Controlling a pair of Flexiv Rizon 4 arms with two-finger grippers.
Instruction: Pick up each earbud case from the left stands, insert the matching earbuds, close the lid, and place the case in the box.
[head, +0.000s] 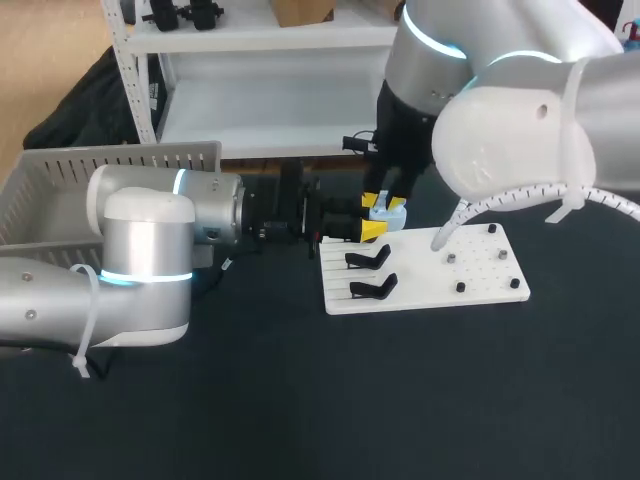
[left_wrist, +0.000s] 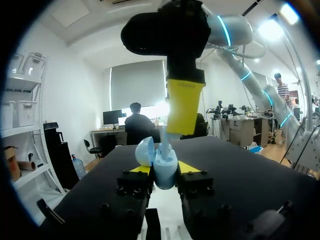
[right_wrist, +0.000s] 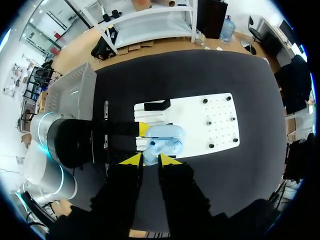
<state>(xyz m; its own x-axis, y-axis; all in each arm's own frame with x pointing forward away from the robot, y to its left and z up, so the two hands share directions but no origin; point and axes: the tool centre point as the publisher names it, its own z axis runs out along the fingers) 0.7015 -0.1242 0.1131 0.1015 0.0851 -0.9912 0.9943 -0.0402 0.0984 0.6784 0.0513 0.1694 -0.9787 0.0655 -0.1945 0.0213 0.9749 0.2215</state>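
Observation:
My left gripper is shut on a light blue earbud case, held upright above the white board with its lid swung open. From straight above, my right gripper is shut on a small pale earbud, whose stem dips into the case's opening. In the head view both grippers meet over the board's far left corner, with the left gripper coming in sideways and the right gripper pointing down onto the case. Two black stands on the board's left side carry no cases.
The white board lies right of the table's middle, with several small dark pegs on its right half. A grey perforated box stands at the back left, partly behind my left arm.

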